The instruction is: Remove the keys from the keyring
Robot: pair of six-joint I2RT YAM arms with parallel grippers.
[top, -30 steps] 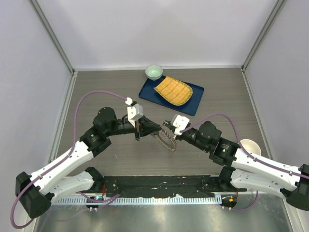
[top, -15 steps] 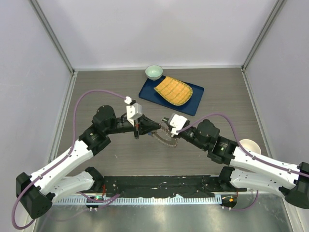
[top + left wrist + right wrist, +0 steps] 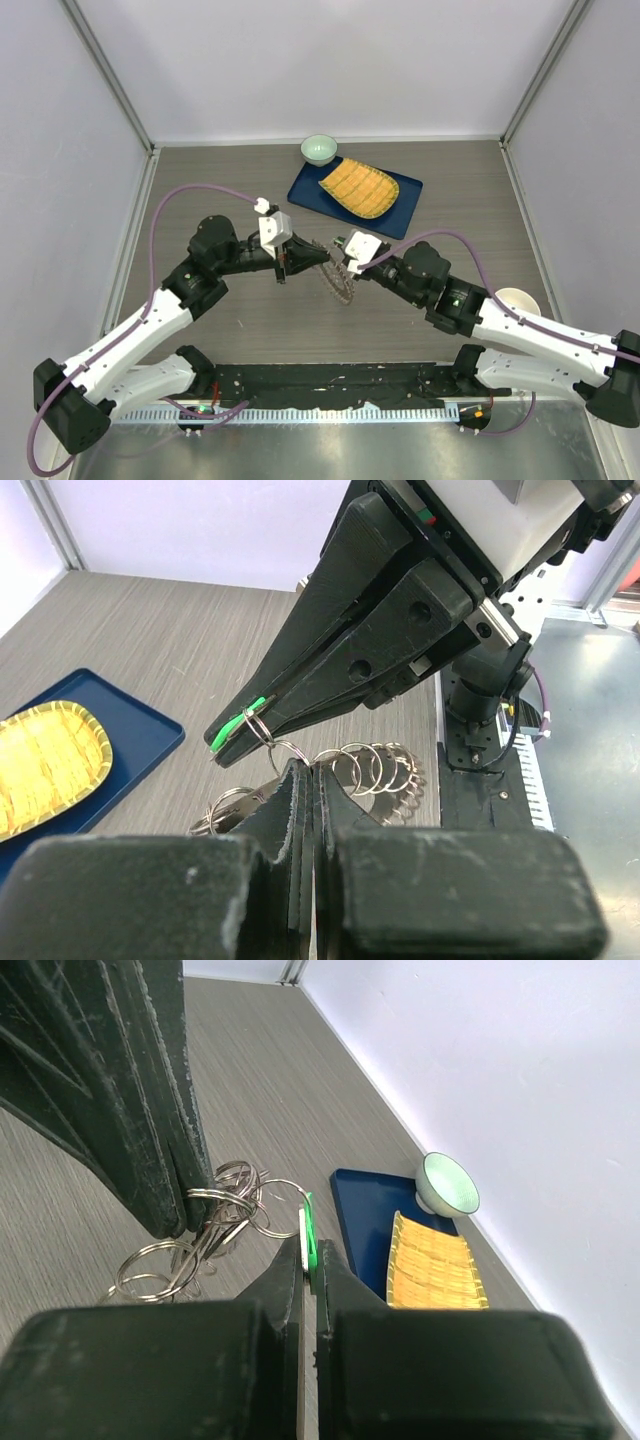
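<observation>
Table [image 3: 220,180]: wood-grain. You've got the work mid-table, between both bases.
Left arm [image 3: 215,262] / right arm [image 3: 440,290]: both folded inward, wrists nose to nose. Prob so each claw gets its own end of the bunch.
Blue tray [image 3: 400,215]: far side, yellow mat [image 3: 360,187] on it, green bowl [image 3: 319,149] at its far-left corner. Well apart from the work. Maybe the drop-off, can't confirm.
Cream bowl [image 3: 520,300]: right side, partly cut off by the right arm.
Left gripper [image 3: 308,778]: fingers pressed together, pinching ring wire of the keyring. Reads as your anchor: fixes the bunch so the other side can pull.
Right gripper [image 3: 309,1252]: pressed together on the green key's head, just beside the left tips. Reads as the puller.
Keyring [image 3: 335,272]: hangs off the two claws, held up between them.
Split rings [image 3: 150,1265]: loose tangle dangling below the left tips.
Keys [image 3: 345,290]: grey spiky fringe in top view, too small to count.
Green key [image 3: 307,1222]: upright in the right pinch, a thin ring through its head.
Hidden: the keyring's split/opening, not visible in any view. Can't tell if the green key is on the main ring or only a small one, nor if the lowest keys brush the table. Own fingers block the bottom of both wrist views.
</observation>
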